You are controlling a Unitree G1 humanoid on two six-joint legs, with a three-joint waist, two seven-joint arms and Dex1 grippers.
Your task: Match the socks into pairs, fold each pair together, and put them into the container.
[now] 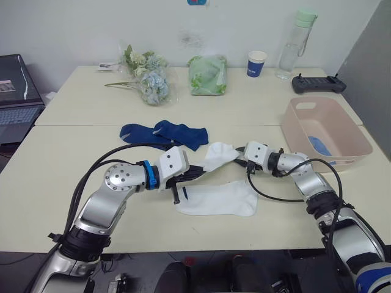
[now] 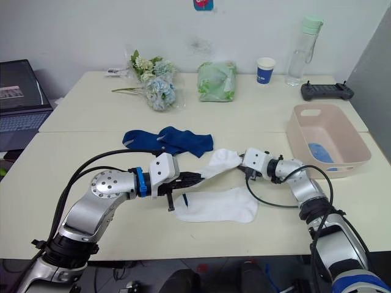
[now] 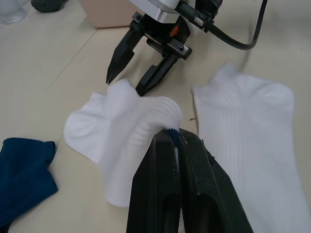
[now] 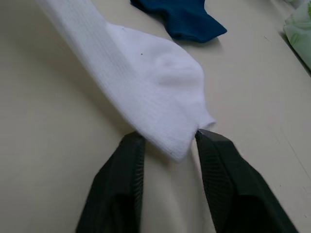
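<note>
I am pinching one white sock [image 1: 218, 155] with my left gripper [image 3: 174, 138], my right gripper [image 4: 167, 145] spread around its end, near the pink container [image 1: 348, 146] already holding blue socks [image 1: 317, 145]; white and navy pairs [image 1: 165, 134] remain.

L gripper [image 3: 176, 138] pinched tight, R gripper [image 4: 167, 145] w/ fingers spread, both arms reaching inward, tips near each other.

socks on the table: two white [image 1: 218, 199] [image 1: 219, 155], two navy blue [image 1: 165, 133]
sock in the tub: light blue [image 1: 318, 146]
container [image 1: 305, 124]: pale pink
table [image 1: 61, 152]: cream
gripper fingers [image 3: 160, 199]: black
</note>
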